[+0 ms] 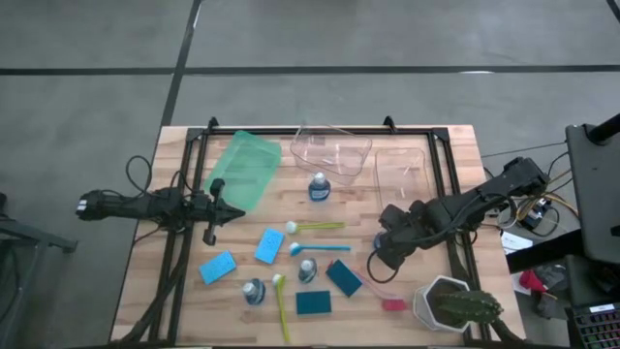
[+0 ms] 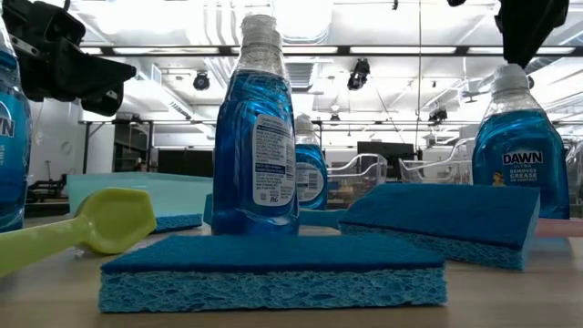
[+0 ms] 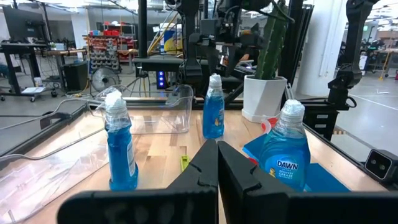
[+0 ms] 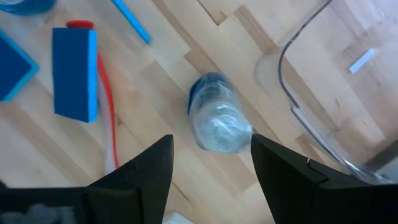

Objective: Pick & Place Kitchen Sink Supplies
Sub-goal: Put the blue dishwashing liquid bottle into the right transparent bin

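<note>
From above, the right gripper hangs half open over the wooden surface, while the left gripper waits clenched beside the green bin. Its wrist camera shows a capped dish-soap bottle directly beneath, ungrasped, beside a clear bin.

Blue bottle behind sponge

I see a wooden table carrying 1 green bin, 2 clear bins, 4 blue-liquid bottles, 4 sponges, 4 long-handled brushes and a white-potted cactus.
</note>
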Motion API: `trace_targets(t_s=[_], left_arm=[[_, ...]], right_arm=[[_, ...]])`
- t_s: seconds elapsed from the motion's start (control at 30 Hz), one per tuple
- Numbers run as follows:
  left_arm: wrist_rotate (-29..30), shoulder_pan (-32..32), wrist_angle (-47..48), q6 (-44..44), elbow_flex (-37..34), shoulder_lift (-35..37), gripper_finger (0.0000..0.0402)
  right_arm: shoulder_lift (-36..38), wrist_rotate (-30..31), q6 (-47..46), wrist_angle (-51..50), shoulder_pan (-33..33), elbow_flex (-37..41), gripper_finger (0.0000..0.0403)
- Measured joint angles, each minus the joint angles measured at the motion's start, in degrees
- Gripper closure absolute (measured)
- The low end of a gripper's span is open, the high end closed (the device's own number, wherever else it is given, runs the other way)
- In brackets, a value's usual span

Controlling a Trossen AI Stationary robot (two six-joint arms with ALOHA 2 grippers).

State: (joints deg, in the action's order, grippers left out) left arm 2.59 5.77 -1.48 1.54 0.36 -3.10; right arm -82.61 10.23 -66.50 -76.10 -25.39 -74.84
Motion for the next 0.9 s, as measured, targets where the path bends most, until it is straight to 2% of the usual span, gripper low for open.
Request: trace_targets(t_s=[0.9], left_arm=[[0.00,0.01,0.00,0.01,0.00,0.00,0.0401]], right_arm=[[0.00,0.27,0.14,4.62,0.02,4.80,0.0193]])
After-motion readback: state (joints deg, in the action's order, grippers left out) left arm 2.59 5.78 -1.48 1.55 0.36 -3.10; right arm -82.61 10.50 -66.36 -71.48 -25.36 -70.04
